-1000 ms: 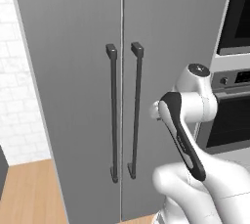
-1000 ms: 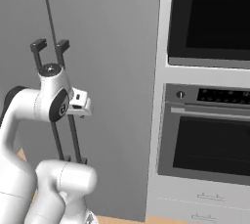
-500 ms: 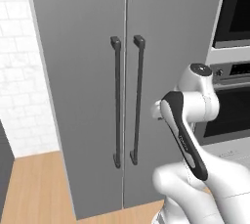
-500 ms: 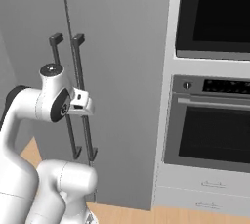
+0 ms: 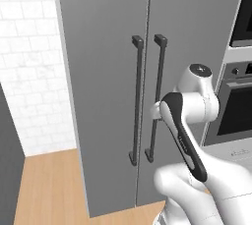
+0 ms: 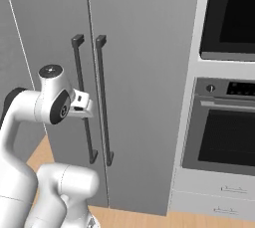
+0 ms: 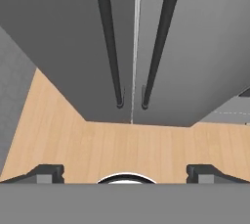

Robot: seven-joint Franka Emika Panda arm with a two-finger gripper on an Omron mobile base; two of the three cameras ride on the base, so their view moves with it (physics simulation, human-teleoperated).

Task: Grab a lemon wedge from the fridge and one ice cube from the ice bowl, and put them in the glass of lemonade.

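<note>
**Closed fridge being faced, claw spread wide**

In the left base view, the fridge (image 5: 103, 71) is being shown as a tall grey cabinet with both doors shut. Its two dark bar handles (image 5: 147, 101) are being seen just beside each other along the centre seam. The white arm (image 5: 189, 121) is being held up in front of the right door. A white tiled wall (image 5: 29, 62) is being shown to the left, above the wooden floor (image 5: 49, 184).

In the right base view, the same shut doors are being seen, with the black-fronted oven (image 6: 224, 127) standing just beside the fridge on its right.

In the hand view, the claw (image 7: 125, 173) is being held fully open and empty, its two dark tips well apart, pointed down at the floor before the lower ends of the handles.
</note>
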